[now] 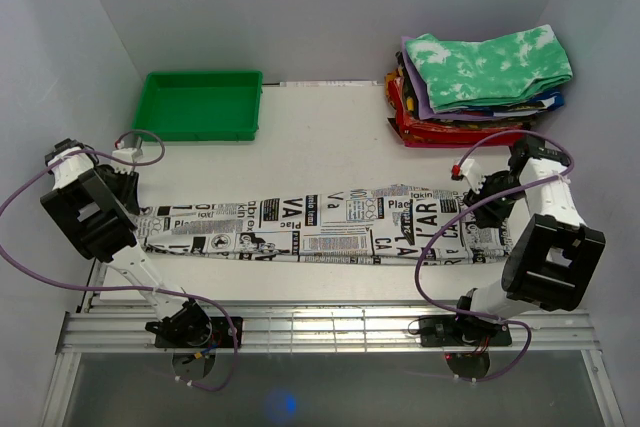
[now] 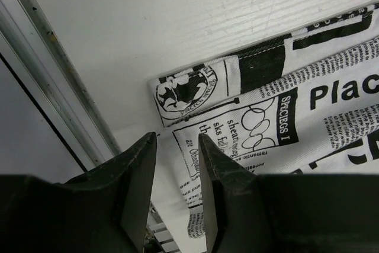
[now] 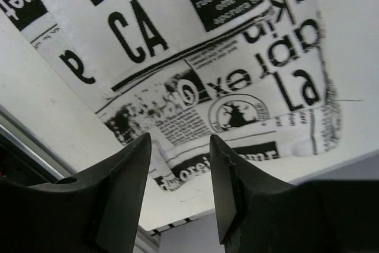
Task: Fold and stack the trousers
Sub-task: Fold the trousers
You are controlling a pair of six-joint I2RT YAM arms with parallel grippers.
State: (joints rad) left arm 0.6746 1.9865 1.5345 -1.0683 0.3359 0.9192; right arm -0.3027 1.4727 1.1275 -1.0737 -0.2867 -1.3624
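From above, the long white newspaper-print cloth trousers (image 1: 320, 229) lie flat on the desk (image 1: 330, 142); wrist views show the left gripper (image 2: 176, 138) and right gripper (image 3: 180, 138) half-spread, empty, just over opposite end corners, likely good holds for limp, light cloth.

trousers (image 1: 320, 227): white, black and grey newspaper print all over, centre
tray (image 1: 200, 104): plain green, upper left
top garment (image 1: 490, 69): green-and-white tie-dye, upper right
pile beneath (image 1: 450, 132): red, multicoloured
table (image 1: 330, 162): white
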